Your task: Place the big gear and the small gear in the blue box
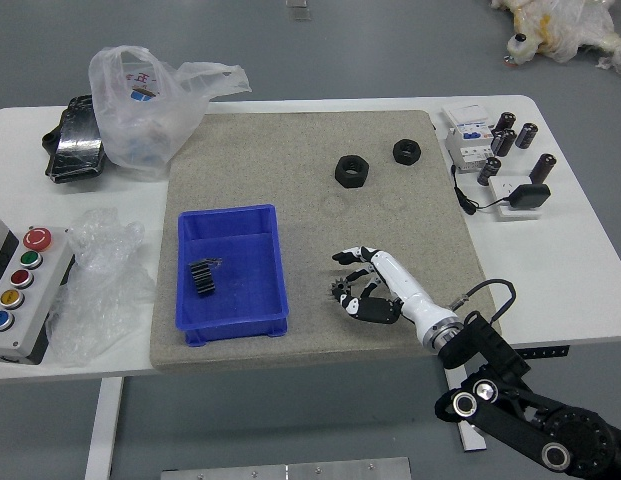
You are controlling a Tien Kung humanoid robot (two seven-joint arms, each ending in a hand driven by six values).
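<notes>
The right hand (342,273) is low over the grey-brown mat, right of the blue box (281,322), with its fingers spread around the small dark gear (341,286). The fingers partly cover that gear, and no firm grasp shows. Inside the blue box, left of its middle, lies a black ridged piece (202,277), which looks like the big gear on its side. The left hand is out of view.
Two black rings, one nearer (351,171) and one farther (407,152), lie on the mat's far part. A plastic bag (145,110), a button panel (28,290) and clear wrap (98,285) are left; white devices (474,146) stand right.
</notes>
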